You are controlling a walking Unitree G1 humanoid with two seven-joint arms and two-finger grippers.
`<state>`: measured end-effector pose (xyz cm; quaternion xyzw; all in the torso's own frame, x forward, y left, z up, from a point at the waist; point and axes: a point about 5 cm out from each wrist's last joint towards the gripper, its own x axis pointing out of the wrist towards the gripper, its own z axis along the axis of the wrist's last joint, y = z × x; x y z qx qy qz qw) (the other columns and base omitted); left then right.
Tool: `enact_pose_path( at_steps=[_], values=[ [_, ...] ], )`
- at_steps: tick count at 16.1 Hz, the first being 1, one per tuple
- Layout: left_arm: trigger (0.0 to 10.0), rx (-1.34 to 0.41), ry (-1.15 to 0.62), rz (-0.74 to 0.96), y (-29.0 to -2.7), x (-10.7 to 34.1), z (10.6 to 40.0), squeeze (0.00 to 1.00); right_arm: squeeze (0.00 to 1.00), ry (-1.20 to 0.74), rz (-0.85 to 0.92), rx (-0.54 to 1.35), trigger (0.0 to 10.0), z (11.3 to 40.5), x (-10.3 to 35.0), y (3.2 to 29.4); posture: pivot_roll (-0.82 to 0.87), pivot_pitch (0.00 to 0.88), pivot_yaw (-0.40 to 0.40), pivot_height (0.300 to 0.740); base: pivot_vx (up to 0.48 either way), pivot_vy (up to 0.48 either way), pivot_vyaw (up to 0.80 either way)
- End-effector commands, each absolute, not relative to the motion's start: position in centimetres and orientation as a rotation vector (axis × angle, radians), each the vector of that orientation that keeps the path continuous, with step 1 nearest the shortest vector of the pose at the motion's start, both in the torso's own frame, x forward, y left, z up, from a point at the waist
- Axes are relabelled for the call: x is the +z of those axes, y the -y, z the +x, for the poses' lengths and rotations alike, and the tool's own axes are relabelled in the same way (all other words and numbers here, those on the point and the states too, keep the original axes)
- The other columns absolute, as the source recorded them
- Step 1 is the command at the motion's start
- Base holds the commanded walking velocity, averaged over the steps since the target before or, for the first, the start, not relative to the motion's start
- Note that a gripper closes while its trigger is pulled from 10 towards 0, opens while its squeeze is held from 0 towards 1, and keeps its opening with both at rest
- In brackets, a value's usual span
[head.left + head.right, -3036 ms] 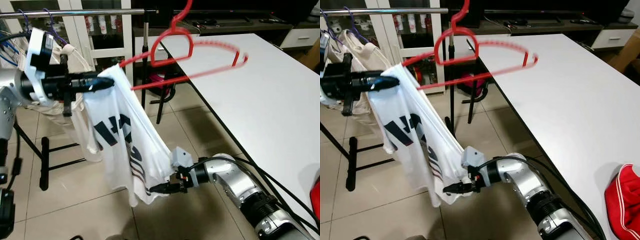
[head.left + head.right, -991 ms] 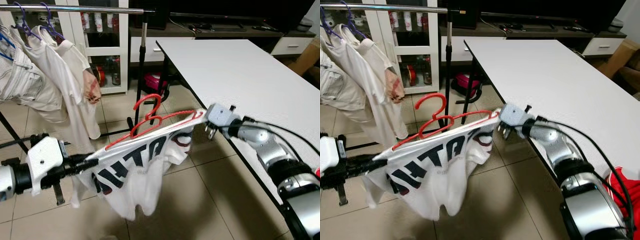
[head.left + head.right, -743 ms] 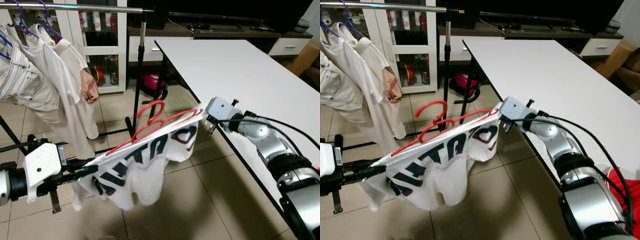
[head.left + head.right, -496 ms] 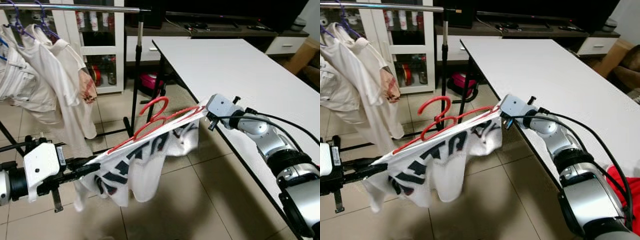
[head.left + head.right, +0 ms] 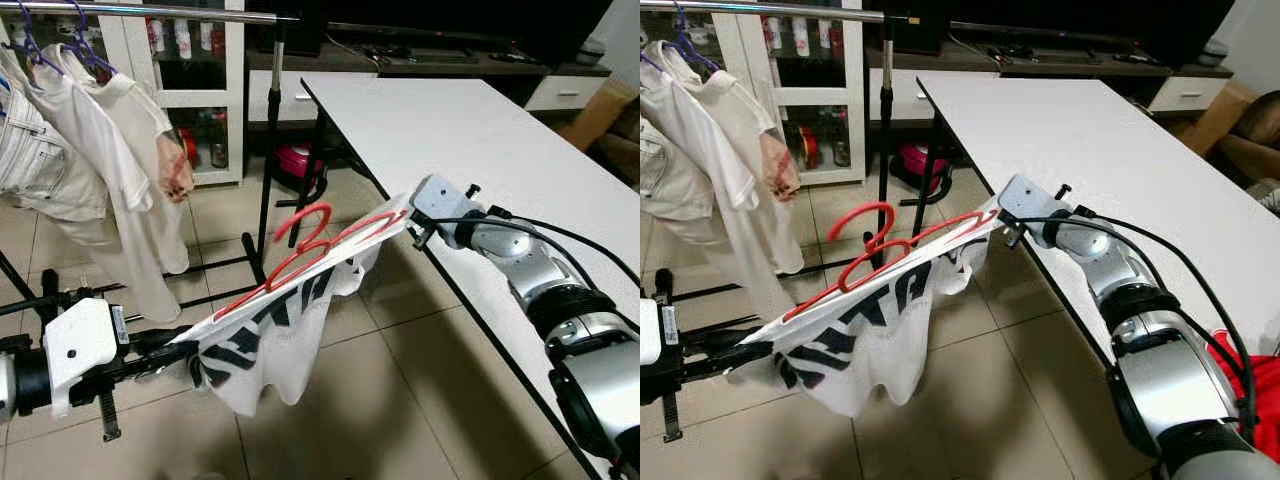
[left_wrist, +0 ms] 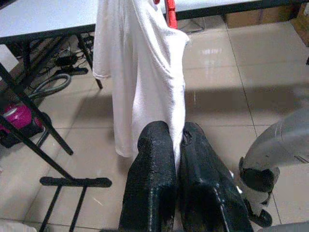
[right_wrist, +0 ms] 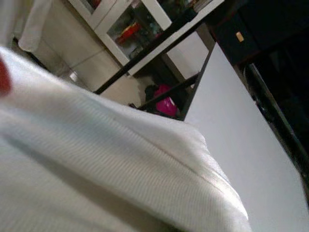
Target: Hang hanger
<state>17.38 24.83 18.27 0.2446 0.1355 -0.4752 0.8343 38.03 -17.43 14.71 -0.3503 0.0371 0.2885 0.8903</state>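
Indoors, a long white table (image 5: 500, 130) runs along the robot's right over a tiled floor (image 5: 400, 400), while a clothes rail (image 5: 150, 12) crosses the top left on a black upright post (image 5: 268, 130). Pale garments (image 5: 90, 150) hang from purple hangers (image 5: 680, 45) on that rail, in front of a white glass-door cabinet (image 5: 200, 90). A pink vacuum cleaner (image 5: 300, 160) sits on the floor beneath the table's far end.

Between the two arms, a white T-shirt with dark lettering (image 5: 855, 335) is stretched at a slant, low on the left and high on the right, well below the rail. Threaded through it is a red hanger (image 5: 880, 250), its hook rising above the cloth and slightly blurred.

At lower left, the left gripper (image 5: 175, 355) has its black fingers (image 6: 152, 164) pressed together on the shirt's lower shoulder, the fabric pinched between them in the wrist view. At the table's edge, the right gripper (image 5: 1005, 225) meets the shirt's upper end; white cloth covers its wrist view, and whether its jaws are apart or together cannot be told.

A red cloth (image 5: 1255, 385) lies at the table's near right edge.
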Motion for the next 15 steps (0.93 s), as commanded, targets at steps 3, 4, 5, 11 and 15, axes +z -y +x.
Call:
enact_pose_path(
  at_steps=[3,4,5,11,15],
  values=[
    [0.0,-0.911,-0.497,0.604,-27.6,16.9,17.2,0.00,0.00,-0.135,-0.558,0.383,0.0,38.4,15.9,22.0,0.05,0.000,-0.170,0.740,0.000,0.000,0.00],
    [0.0,-0.838,-0.555,0.697,-28.7,16.2,17.7,0.00,0.00,-0.119,-0.531,0.403,0.0,38.5,16.1,21.6,0.05,0.000,-0.166,0.740,0.000,0.000,0.00],
    [0.0,-0.805,-0.579,0.735,-29.3,16.0,17.9,0.00,0.00,-0.116,-0.525,0.413,0.0,38.5,16.1,21.4,0.05,0.000,-0.166,0.740,0.000,0.000,0.00],
    [0.0,-0.777,-0.634,0.842,-30.0,15.2,19.1,0.00,0.00,-0.098,-0.525,0.494,0.0,38.1,15.2,19.8,0.05,0.000,-0.154,0.740,0.000,0.000,0.00],
    [0.0,-0.817,-0.494,0.834,-28.4,15.5,20.8,0.00,0.00,-0.032,-0.538,0.631,0.0,37.7,15.2,17.6,0.06,0.000,-0.152,0.740,0.000,0.000,0.00]
  ],
)
